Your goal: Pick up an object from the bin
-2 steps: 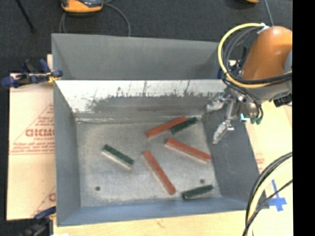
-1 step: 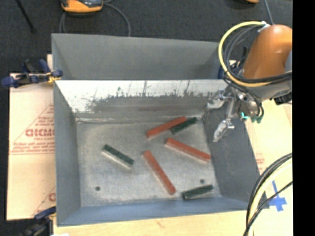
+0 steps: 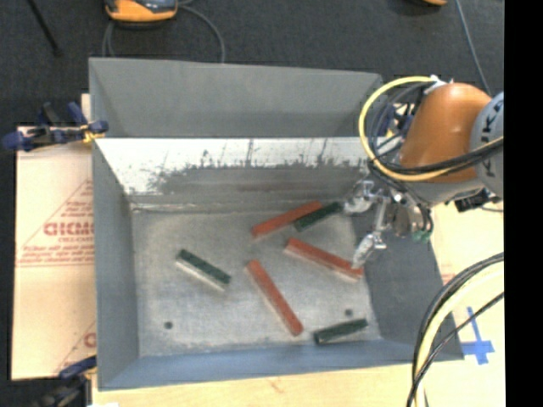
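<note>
My gripper (image 3: 363, 225) hangs at the bin's right side, near the right wall, and its fingers stand apart, so it is open with nothing between them. The lower fingertip (image 3: 366, 249) is just above the right end of a red bar (image 3: 318, 259) lying slanted on the floor. The upper fingertip (image 3: 359, 197) is to the right of a dark green bar (image 3: 318, 216), which lies against a longer red bar (image 3: 285, 220).
Another red bar (image 3: 273, 296) lies diagonally in the middle of the floor. A green bar (image 3: 203, 268) lies at the left, and a dark green bar (image 3: 341, 331) by the front wall. The arm's orange cover and cables hang over the right rim.
</note>
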`<state>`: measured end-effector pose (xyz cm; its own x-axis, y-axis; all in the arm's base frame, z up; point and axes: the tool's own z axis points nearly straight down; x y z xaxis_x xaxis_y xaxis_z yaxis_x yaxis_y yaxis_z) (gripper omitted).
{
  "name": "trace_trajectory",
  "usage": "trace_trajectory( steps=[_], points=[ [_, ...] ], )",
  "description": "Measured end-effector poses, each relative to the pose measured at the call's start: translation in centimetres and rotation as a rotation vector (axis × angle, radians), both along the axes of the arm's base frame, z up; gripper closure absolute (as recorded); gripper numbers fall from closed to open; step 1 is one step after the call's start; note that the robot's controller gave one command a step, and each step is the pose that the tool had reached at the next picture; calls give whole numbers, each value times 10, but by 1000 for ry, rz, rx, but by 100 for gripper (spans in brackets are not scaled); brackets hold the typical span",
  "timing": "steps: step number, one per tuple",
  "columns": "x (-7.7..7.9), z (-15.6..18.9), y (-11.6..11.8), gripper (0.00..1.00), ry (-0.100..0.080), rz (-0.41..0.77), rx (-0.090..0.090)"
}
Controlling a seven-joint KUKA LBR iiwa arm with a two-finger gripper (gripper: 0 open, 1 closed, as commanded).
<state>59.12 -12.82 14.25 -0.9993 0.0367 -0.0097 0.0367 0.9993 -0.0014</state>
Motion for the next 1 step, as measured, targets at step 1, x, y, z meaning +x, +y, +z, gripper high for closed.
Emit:
trace_trajectory(
  steps=[1],
  points=[
    [8, -62, -4, 100, 6, 33, -1]
  ],
)
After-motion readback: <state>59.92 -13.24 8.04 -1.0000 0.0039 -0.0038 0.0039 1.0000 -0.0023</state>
